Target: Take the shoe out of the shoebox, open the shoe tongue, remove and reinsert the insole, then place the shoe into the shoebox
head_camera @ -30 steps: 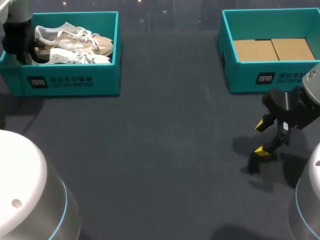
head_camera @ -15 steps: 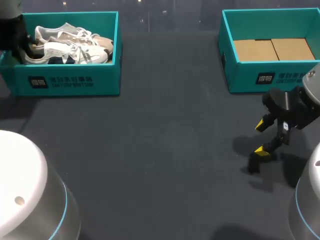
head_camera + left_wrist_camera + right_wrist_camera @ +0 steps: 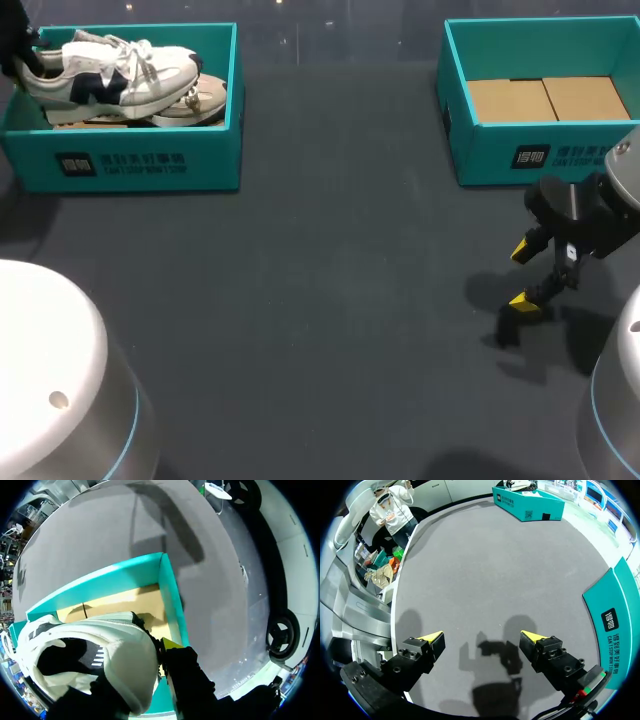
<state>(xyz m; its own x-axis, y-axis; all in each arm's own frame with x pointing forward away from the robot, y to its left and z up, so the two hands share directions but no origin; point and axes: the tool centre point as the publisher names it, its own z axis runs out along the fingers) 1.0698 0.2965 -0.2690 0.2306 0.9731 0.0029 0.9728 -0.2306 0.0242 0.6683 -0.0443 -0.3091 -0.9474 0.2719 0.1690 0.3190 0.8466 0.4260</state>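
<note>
A white shoe (image 3: 110,75) with navy marks hangs above the left teal shoebox (image 3: 140,160), its heel at the box's left end. My left gripper (image 3: 16,48) is shut on that heel at the view's left edge. In the left wrist view the shoe's heel (image 3: 100,655) fills the space between the fingers; one yellow fingertip (image 3: 171,643) presses its side, and the other is inside the shoe's opening. A second, beige shoe (image 3: 198,102) lies in the box. My right gripper (image 3: 524,276) (image 3: 481,637) stands open over bare table near the right box, holding nothing.
A second teal box (image 3: 540,150) with a cardboard floor (image 3: 548,98) stands at the back right, just behind my right gripper. The left box's cardboard floor (image 3: 125,600) shows under the lifted shoe. Dark grey tabletop (image 3: 330,300) lies between the boxes.
My left gripper has raised the white shoe out from beside the beige one, and its navy-marked side now faces my head camera. The right arm has not moved.
</note>
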